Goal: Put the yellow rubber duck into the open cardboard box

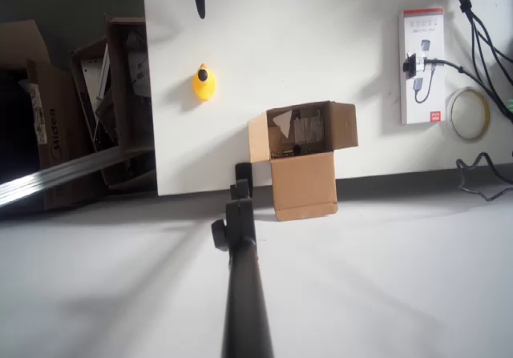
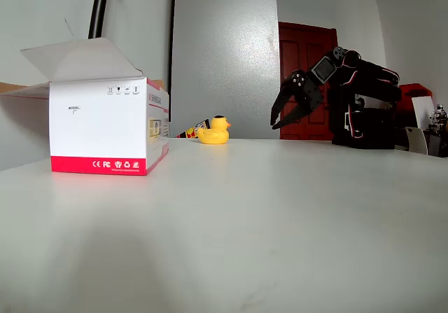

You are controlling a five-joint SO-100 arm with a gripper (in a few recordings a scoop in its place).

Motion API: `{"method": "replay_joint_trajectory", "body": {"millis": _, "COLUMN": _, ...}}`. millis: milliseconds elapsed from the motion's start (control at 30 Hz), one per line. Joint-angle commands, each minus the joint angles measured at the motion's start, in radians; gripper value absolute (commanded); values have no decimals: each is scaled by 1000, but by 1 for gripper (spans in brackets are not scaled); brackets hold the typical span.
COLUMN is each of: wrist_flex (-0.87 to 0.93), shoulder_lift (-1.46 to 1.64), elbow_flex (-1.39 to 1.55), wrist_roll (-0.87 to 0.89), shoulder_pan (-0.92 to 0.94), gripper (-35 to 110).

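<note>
The white carton (image 2: 101,124) in the fixed view has a red band along its base carrying small certification marks, among which "FC" can be made out; the other small grey print on its faces is too fine to read. In the overhead view another white carton lies flat near the table's right side, a black cable plugged at its middle, with a ring of tape (image 1: 469,113) just beside it. The yellow rubber duck (image 1: 203,83) is small, rounded and glossy, with a dark spot on its head, and it sits upright on the smooth white table (image 1: 321,46), well apart from the open cardboard box (image 1: 303,159). That box is light-brown card inside and white with a red band outside, roughly cubic, flaps spread outward, standing at the table's near edge in the overhead view. The black gripper (image 2: 288,106) hangs above the table with its two curved fingers (image 2: 304,103) closed together, holding nothing.
</note>
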Motion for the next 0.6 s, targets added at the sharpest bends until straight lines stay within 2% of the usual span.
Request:
{"method": "replay_joint_trajectory", "body": {"millis": 0, "wrist_flex": -14, "shoulder_lift": 5, "elbow_flex": 12, "wrist_roll": 5, "shoulder_pan": 2, "gripper": -1}}
{"method": "replay_joint_trajectory", "body": {"millis": 433, "wrist_flex": -11, "shoulder_lift": 6, "elbow_flex": 9, "wrist_roll": 11, "shoulder_pan": 8, "gripper": -1}}
{"method": "replay_joint_trajectory", "body": {"millis": 567, "wrist_flex": 32, "shoulder_lift": 15, "elbow_flex": -81, "wrist_roll": 2, "shoulder_pan": 32, "gripper": -1}}
